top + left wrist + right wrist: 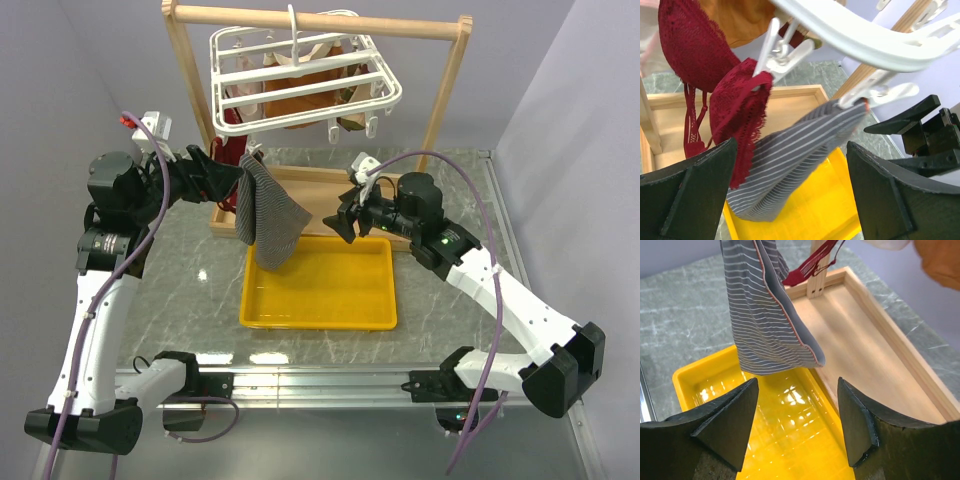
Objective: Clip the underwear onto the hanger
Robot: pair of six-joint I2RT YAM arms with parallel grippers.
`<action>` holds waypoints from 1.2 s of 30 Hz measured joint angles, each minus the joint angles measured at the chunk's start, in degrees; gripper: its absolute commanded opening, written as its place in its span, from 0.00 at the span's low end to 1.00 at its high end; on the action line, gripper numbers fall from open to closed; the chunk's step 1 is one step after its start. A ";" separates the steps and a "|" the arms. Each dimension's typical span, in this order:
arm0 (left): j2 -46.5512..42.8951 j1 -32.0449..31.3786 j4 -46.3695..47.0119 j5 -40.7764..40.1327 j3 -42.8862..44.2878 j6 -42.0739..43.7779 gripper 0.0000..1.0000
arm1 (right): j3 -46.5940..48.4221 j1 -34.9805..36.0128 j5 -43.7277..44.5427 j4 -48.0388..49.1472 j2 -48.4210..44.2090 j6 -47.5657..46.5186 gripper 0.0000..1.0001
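Note:
The grey striped underwear (268, 215) hangs by one corner from a white clip (880, 92) on the rim of the white grid hanger (300, 75). Its lower end dangles over the back left of the yellow tray. My left gripper (225, 175) is open just left of the clipped corner. In the left wrist view the underwear (790, 155) hangs beyond my wide-apart fingers (690, 190), touching neither. My right gripper (345, 225) is open and empty to the right of the cloth. In the right wrist view the underwear (765, 325) hangs ahead of it.
A yellow tray (320, 310) lies on the marble table. A wooden frame stand (450, 90) holds the hanger, its base tray (865, 340) behind the yellow tray. Dark red underwear (735, 100) and orange-brown garments (300, 95) also hang from the hanger.

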 measured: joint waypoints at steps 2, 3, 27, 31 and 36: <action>-0.42 0.00 -0.31 0.26 0.70 0.00 0.95 | 0.00 -0.70 -0.31 0.00 -0.90 0.44 0.71; -0.68 0.00 -0.31 0.35 0.92 0.00 0.95 | 0.00 -1.01 -0.42 0.00 -1.22 0.55 0.71; -4.35 -0.57 8.74 23.41 0.52 1.81 0.81 | -5.09 -10.84 -7.80 12.22 -6.75 13.75 0.66; -2.47 -2.99 13.03 24.96 0.90 2.75 0.82 | -5.86 -11.13 -8.24 22.58 -6.34 17.66 0.64; 0.00 -9.14 14.38 24.02 2.60 6.36 0.84 | -5.31 -9.51 -6.08 32.00 -3.85 18.05 0.64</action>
